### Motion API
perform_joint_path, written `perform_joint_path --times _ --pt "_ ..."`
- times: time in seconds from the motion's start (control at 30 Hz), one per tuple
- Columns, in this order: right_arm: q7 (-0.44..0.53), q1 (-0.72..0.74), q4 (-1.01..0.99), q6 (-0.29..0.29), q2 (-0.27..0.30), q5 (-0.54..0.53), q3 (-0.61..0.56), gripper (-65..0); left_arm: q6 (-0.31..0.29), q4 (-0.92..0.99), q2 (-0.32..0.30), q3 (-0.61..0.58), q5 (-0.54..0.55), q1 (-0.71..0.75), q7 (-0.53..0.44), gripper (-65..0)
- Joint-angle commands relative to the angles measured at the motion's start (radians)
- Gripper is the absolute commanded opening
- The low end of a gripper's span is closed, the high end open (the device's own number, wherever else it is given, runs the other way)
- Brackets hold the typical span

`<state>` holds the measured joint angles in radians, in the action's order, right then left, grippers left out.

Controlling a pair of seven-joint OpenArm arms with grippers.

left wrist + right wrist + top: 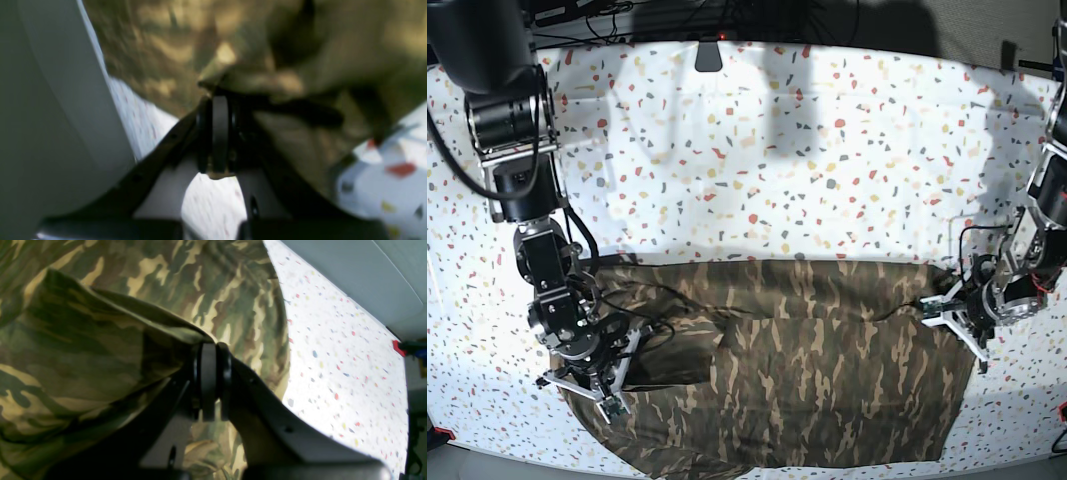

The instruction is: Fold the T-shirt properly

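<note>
The camouflage T-shirt (827,370) lies spread across the near half of the table, one side close to the front edge. My left gripper (930,312) is at the shirt's right edge in the base view, shut on a fold of the cloth (233,76). In the left wrist view the left gripper (218,96) pinches this raised, blurred fold. My right gripper (627,350) is at the shirt's left side, shut on a lifted flap (100,340). The right wrist view shows the right gripper (210,346) closed on that flap's edge, with more shirt (217,290) lying beyond.
A white cloth speckled with red, yellow and grey (777,150) covers the whole table under the shirt. Cables and a dark mount (708,55) line the back edge. A red clamp (397,347) sits at the table's edge.
</note>
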<state>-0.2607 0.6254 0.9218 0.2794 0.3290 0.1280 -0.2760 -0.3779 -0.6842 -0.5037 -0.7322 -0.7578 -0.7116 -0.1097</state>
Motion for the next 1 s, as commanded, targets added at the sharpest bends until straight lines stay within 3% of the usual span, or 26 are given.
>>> perform_joint_path --times 0.0,0.13,0.4,0.53,0.57,0.67,0.73,0.97 --pt "0.026 0.039 0.016 -0.039 0.009 -0.001 0.006 -65.0 0.014 -0.004 -0.012 0.008 0.023 -0.034 0.022 -65.0" --pt "0.026 0.040 0.016 -0.124 0.008 -0.001 0.006 -65.0 0.014 0.012 -0.012 0.008 0.103 -0.034 0.069 -65.0" --pt "0.033 0.042 0.016 -0.126 0.008 0.000 0.005 -65.0 0.015 0.018 -0.012 0.008 0.138 -0.034 0.092 -65.0" --pt "0.120 0.045 0.016 -0.126 0.009 0.004 0.005 -65.0 0.015 0.018 -0.012 0.008 0.164 -0.034 0.092 -65.0" --pt "0.149 0.045 0.016 -0.126 0.009 0.017 0.006 -62.4 0.015 0.018 -0.012 0.008 0.174 -0.034 0.092 -65.0" --pt "0.210 0.045 0.016 -0.126 0.009 0.098 0.006 -35.1 0.015 0.018 -0.012 0.008 0.205 -0.034 0.092 -65.0" --pt "0.208 0.048 0.016 -0.126 0.009 0.123 0.006 -25.5 0.014 0.018 -0.012 0.008 0.209 -0.034 0.092 -65.0" --pt "0.207 0.049 0.016 -0.126 0.009 0.123 0.006 -23.4 0.020 0.018 -0.012 0.008 0.209 -0.037 0.091 -65.0"
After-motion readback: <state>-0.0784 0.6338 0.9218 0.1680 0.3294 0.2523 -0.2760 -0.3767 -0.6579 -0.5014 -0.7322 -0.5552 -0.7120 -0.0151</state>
